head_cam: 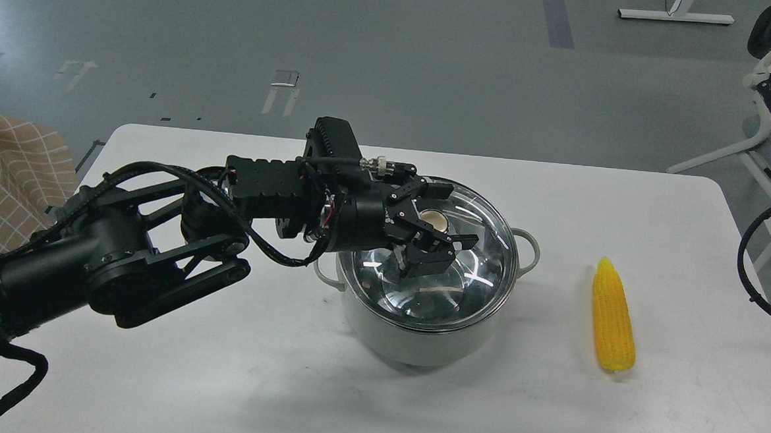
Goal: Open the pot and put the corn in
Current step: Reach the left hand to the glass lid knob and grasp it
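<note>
The pale grey-green pot stands in the middle of the white table, with its glass lid on it. The lid's gold knob shows between the fingers of my left gripper. That gripper reaches in from the left, just above the lid. It is open, with one finger on each side of the knob and gaps showing. The yellow corn lies on the table to the right of the pot, its pointed end away from me. My right gripper is out of view.
The white table has its far edge close behind the pot. A checked brown cloth lies past the left edge. A black cable and white furniture legs are at the right.
</note>
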Motion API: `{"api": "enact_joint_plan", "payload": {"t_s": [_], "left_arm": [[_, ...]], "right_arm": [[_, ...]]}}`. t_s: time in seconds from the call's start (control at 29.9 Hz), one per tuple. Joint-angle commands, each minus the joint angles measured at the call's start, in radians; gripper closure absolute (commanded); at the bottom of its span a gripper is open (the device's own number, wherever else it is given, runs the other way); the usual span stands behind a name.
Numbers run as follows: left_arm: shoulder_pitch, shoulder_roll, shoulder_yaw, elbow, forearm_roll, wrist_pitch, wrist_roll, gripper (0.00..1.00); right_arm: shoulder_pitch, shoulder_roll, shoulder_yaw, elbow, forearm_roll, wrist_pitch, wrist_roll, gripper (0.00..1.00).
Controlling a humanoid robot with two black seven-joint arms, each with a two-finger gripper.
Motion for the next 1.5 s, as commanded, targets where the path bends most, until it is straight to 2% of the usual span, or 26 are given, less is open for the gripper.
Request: {"api": "enact_joint_plan", "payload": {"t_s": [0.0,0.37,0.57,0.97,1.1,1.24,1.47], "left_arm": [[0.003,-0.001,0.008,0.03,0.002,0.019,0.0,0.22],[0.007,0.005,0.043,0.052,0.002,0.056,0.0,0.23],[0.009,0.008,0.043,0.07,0.0,0.056,0.0,0.46],[0.024,0.005,0.041,0.079,0.0,0.059,-0.002,0.47],[0.023,0.006,0.04,0.073,0.0,0.061,-0.002,0.66],[0.023,0.019,0.037,0.059,-0.003,0.061,-0.002,0.75],[0.006,0.077,0.006,-0.014,-0.047,0.059,-0.002,0.75]], "right_arm": [[0.0,0.0,0.001,0.0,0.001,0.0,0.0,0.0],[0.0,0.0,0.006,0.003,0.024,0.0,0.0,0.0],[0.002,0.0,0.008,0.002,0.024,0.0,0.0,0.0],[0.003,0.0,0.009,0.002,0.024,0.0,0.0,0.0],[0.003,0.001,0.008,0.002,0.024,0.0,0.0,0.0],[0.003,0.001,0.008,0.0,0.024,0.0,0.0,0.0],[0.005,0.001,0.008,0.0,0.024,0.0,0.0,0.0]]}}
